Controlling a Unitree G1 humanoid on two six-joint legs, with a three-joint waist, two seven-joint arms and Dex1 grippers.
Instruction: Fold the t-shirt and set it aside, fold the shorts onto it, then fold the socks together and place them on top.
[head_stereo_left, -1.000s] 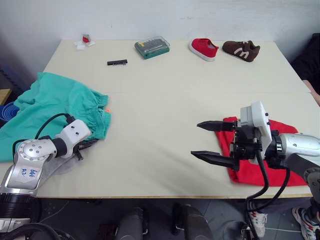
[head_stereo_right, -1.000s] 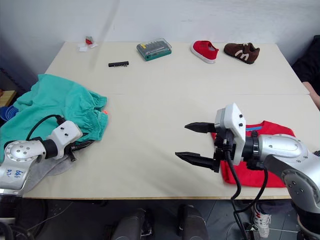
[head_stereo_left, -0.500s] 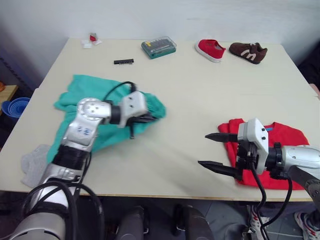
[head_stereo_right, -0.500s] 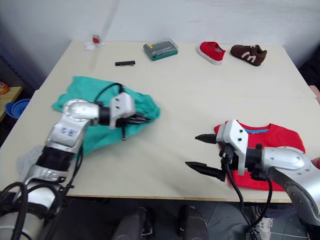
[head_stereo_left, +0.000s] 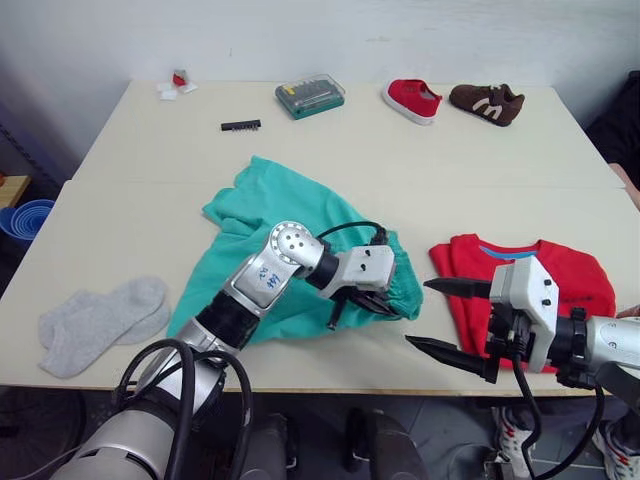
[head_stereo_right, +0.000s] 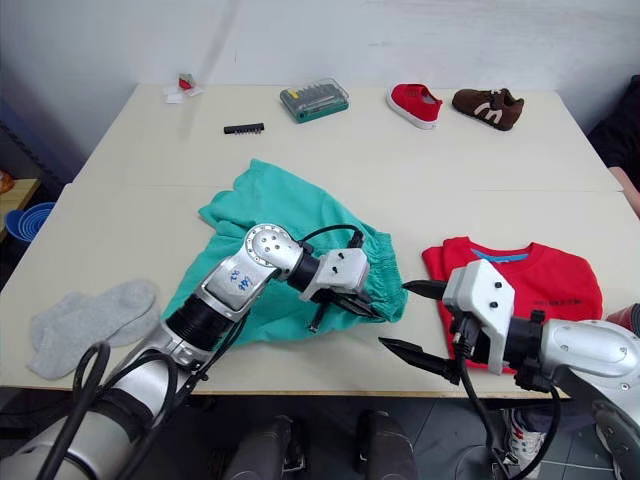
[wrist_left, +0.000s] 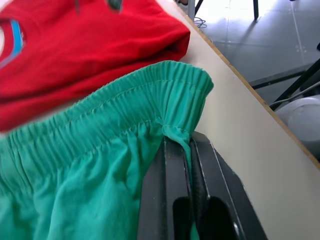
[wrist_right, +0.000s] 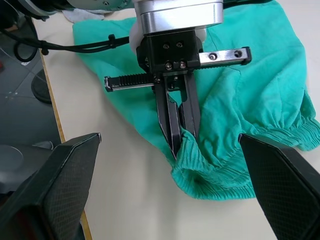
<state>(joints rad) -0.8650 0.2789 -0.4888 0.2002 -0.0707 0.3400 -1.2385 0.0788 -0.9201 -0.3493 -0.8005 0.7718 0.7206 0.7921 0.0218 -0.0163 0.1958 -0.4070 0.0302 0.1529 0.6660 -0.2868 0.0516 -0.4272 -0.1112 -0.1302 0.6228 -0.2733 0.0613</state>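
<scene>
The left claw is pressed together on the gathered waist edge of the shorts, pinching a fold of the teal fabric between its two black fingers. The shorts lie rumpled in the middle of the counter, with the waist end pointing right, just beside the t-shirt and apart from it by a narrow strip of bare counter. The t-shirt lies folded at the near right of the counter, its blue neckband facing the far side. The right claw hovers at the near edge of the counter, between the shorts and the t-shirt, with its fingers spread wide and nothing between them; it seems to be a little above the surface, but the height is hard to judge. The socks lie flat at the near left of the counter, close beside the shorts, and they overlap each other. Along the far edge stand a green case of tool bits, a red shoe and a brown shoe, and a black strip of bits lies to the left of the case. In the far left corner there is a small white and red thing.
</scene>
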